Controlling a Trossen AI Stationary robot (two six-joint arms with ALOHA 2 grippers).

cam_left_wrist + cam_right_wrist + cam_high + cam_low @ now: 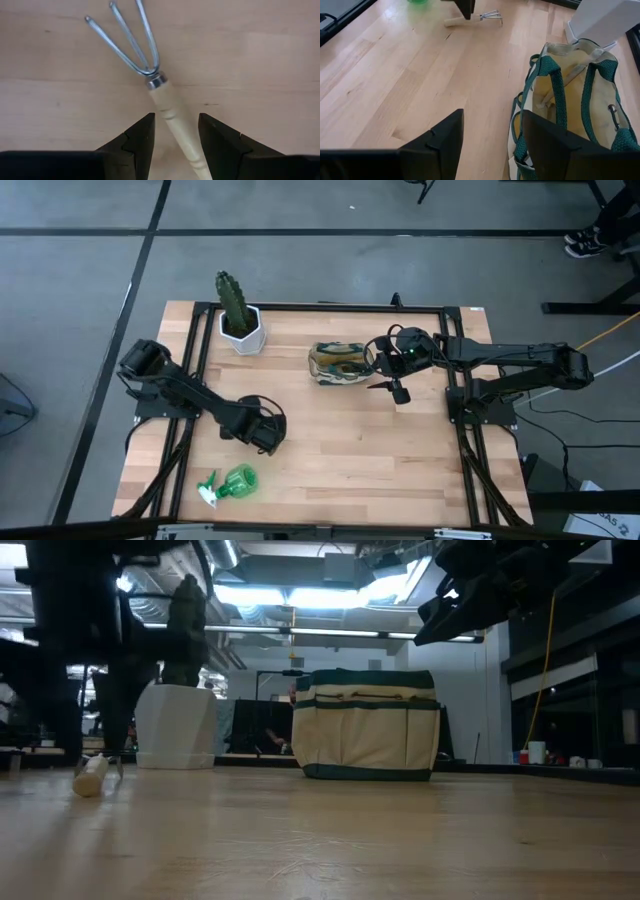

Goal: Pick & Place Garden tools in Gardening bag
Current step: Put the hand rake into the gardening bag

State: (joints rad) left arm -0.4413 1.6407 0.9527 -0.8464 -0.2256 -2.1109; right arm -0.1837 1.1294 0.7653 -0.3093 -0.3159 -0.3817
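Nearest the high camera's lower edge, at the table's near left, a green plastic spray bottle (234,484) with a white nozzle lies on its side on the pale wooden slat table (350,450). Just beyond it the left gripper (175,137) hangs low over a rake with a pale turned wooden handle and three silver wire tines (150,70); its two dark fingers (135,145) stand apart, one on each side of the handle, not yet touching it as far as the wrist view shows. The rake lies flat on the wood, tines pointing away from the gripper. At the far left a green cactus in a white hexagonal pot (240,320) stands upright. Toward the middle, the soft olive-green and cream fabric tote with green webbing handles (341,364) sits upright and open, its side pockets facing the low camera. Just right of the bag, the right gripper (492,135) hovers above the table beside the bag's rim, fingers half open and holding nothing.
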